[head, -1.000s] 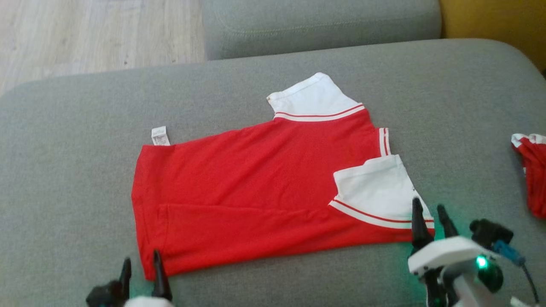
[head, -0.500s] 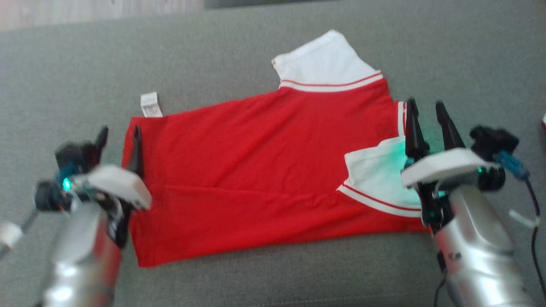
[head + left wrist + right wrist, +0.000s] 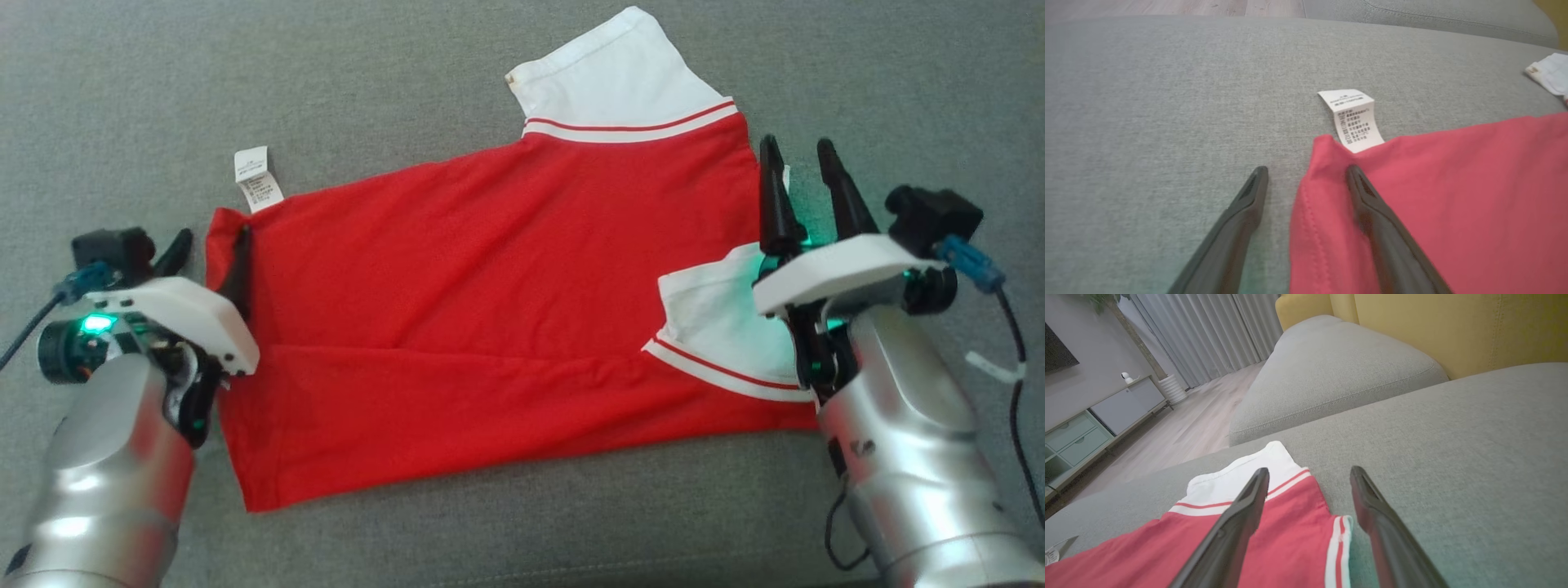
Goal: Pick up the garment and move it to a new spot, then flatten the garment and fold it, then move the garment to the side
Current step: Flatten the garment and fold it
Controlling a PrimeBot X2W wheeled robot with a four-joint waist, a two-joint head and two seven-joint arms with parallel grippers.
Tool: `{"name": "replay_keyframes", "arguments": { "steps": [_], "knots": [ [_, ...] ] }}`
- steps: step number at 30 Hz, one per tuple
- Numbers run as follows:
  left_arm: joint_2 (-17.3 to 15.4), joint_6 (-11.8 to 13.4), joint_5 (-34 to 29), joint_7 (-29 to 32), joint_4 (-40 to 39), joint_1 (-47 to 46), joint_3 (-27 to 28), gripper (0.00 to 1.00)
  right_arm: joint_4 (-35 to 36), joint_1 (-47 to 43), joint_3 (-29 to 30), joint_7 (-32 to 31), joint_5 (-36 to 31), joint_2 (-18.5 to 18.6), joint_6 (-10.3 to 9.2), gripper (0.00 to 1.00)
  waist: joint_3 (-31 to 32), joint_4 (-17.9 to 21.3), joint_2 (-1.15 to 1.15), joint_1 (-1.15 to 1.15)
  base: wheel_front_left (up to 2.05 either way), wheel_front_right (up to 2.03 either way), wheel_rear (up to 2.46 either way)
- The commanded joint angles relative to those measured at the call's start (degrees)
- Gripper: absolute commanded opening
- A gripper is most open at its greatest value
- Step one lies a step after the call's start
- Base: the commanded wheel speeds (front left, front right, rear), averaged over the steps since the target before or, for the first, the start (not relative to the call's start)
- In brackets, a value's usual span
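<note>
A red garment (image 3: 490, 269) with white, red-striped sleeves lies folded lengthwise on the grey sofa cushion (image 3: 408, 82). Its white care label (image 3: 255, 175) sticks out at the far left corner. My left gripper (image 3: 212, 241) is open and straddles that corner. In the left wrist view the left gripper (image 3: 1306, 169) has one finger over the red garment (image 3: 1453, 204) and the other over bare cushion, just short of the label (image 3: 1355, 118). My right gripper (image 3: 796, 147) is open at the garment's right edge. In the right wrist view the right gripper (image 3: 1310, 470) brackets the striped edge of the garment (image 3: 1290, 539).
A second grey cushion (image 3: 1331, 375) and a yellow backrest (image 3: 1453, 326) lie beyond the garment. Wooden floor (image 3: 1188, 424) and a low cabinet (image 3: 1106, 412) are off the cushion's far left side. Grey cushion surface surrounds the garment.
The head camera has tilted down and moved closer. Both arms have reached forward from the near edge to the garment's left and right ends. Both grippers stayed open.
</note>
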State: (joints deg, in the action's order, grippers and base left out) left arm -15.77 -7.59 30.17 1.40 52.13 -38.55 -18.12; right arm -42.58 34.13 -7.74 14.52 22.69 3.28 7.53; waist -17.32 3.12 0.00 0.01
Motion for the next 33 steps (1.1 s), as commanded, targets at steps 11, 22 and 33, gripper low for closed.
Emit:
{"name": "replay_keyframes", "arguments": {
  "steps": [11,22,33],
  "knots": [
    [-4.64,0.11,6.06,-1.81,1.45,-4.32,-1.96,1.0,0.36,4.57,-2.42,0.46,0.55,0.2,-0.04,1.0,-0.42,-0.3,0.0,-0.01,0.0,0.0,0.0],
    [-4.87,0.1,8.04,-1.1,4.08,-7.24,-6.82,0.0,-1.24,7.6,-4.27,-0.02,0.94,0.73,-0.04,1.0,-1.82,-0.27,0.0,-0.01,0.0,0.0,0.0],
    [-2.19,0.1,8.72,-6.75,0.06,-10.01,-12.83,0.0,-9.42,20.3,-5.58,-9.33,-2.66,5.63,-0.04,1.0,-3.89,-6.53,0.0,-0.01,0.0,0.0,0.0]
  ]
}}
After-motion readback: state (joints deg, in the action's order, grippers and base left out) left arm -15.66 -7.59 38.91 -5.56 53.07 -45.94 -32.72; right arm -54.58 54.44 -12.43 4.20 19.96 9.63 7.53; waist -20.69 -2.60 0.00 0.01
